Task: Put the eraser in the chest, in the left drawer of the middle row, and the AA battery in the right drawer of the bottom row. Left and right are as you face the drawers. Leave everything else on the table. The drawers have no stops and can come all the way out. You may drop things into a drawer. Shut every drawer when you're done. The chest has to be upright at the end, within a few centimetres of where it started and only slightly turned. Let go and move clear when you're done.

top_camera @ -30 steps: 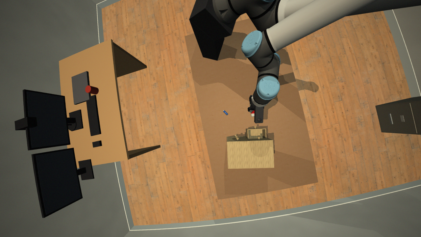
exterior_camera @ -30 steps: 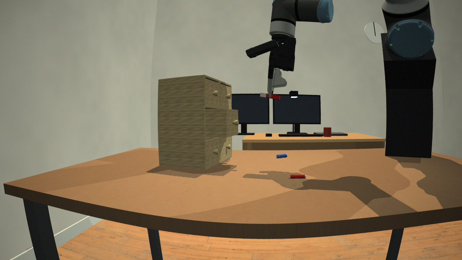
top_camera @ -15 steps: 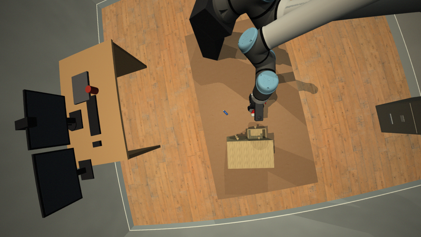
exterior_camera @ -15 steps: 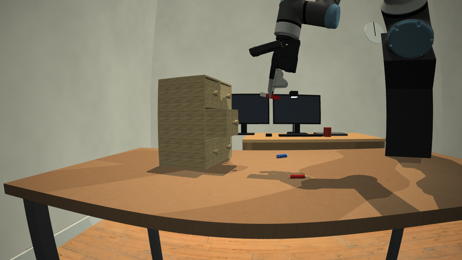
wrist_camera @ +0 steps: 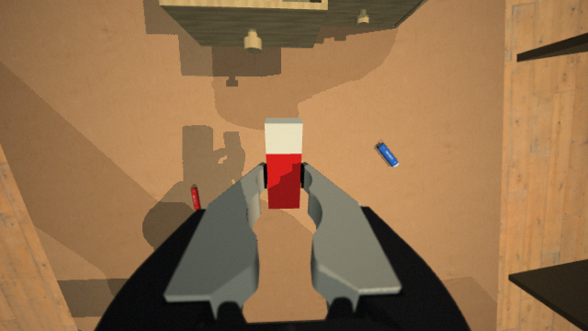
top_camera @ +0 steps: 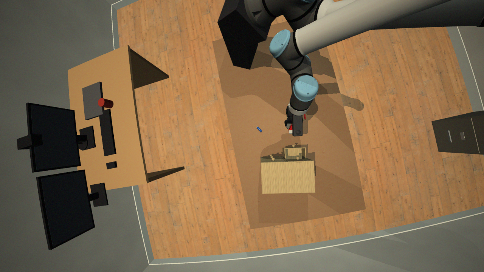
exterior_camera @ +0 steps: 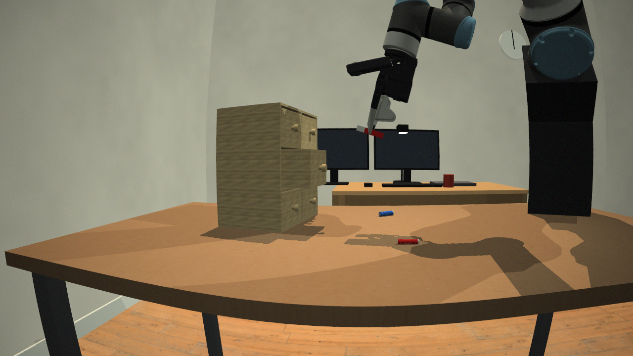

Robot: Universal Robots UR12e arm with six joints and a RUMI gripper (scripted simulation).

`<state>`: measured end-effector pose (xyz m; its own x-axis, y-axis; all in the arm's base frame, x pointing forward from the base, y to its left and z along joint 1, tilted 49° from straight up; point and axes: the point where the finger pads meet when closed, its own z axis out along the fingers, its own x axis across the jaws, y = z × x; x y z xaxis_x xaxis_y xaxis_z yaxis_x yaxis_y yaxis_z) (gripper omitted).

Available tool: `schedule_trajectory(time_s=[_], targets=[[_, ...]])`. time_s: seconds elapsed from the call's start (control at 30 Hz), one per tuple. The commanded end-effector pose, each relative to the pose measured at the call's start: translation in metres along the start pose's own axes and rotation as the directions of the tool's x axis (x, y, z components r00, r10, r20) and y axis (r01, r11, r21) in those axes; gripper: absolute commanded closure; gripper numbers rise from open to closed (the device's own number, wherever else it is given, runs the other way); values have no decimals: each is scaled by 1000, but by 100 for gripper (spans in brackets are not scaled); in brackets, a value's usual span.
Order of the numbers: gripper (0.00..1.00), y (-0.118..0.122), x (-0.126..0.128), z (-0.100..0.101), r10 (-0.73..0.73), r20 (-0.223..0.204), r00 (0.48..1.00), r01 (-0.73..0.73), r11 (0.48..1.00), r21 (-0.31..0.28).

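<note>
Here's the gripper (top_camera: pixel 290 127) (exterior_camera: pixel 370 131) (wrist_camera: pixel 283 165), up in the air in front of the chest, its fingers closed on the eraser (top_camera: pixel 290 129) (exterior_camera: pixel 378 133) (wrist_camera: pixel 284 138); a finger presses each side of the red part, and the white end points toward the chest, tipped a touch higher than the red end; it's well above the table (top_camera: pixel 243 149) (exterior_camera: pixel 265 274) (wrist_camera: pixel 340 110), about level with the top row, and outside every drawer.

Down below lie two batteries, both on their sides; the red one (top_camera: pixel 304 116) (exterior_camera: pixel 408 241) (wrist_camera: pixel 196 199) is on one side of the gripper, the blue one (top_camera: pixel 259 129) (exterior_camera: pixel 385 213) (wrist_camera: pixel 387 154) on the other; which is the AA, I can't tell, but both are on the table.

And there's the chest (top_camera: pixel 287 177) (exterior_camera: pixel 249 168) (wrist_camera: pixel 377 14), upright, with the middle row's left drawer (top_camera: pixel 295 149) (exterior_camera: pixel 318 159) (wrist_camera: pixel 248 25) pulled partly out; the top and bottom rows look shut; the middle row's right drawer is hidden in the exterior view.

Farther off stands a desk (top_camera: pixel 125 135) (exterior_camera: pixel 362 189), carrying two monitors and a red mug (top_camera: pixel 105 103) (exterior_camera: pixel 448 180); a round clock (exterior_camera: pixel 512 44) hangs on the wall.
</note>
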<state>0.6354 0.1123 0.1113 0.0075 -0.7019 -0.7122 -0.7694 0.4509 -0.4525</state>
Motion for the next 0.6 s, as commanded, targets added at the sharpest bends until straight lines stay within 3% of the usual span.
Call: schedule_trajectory(time_s=[0.0,0.57], targets=[[89,0,0,0,0,-1,1000,0,999,33],[89,1,0,1,0,-1,1000,0,991,131]])
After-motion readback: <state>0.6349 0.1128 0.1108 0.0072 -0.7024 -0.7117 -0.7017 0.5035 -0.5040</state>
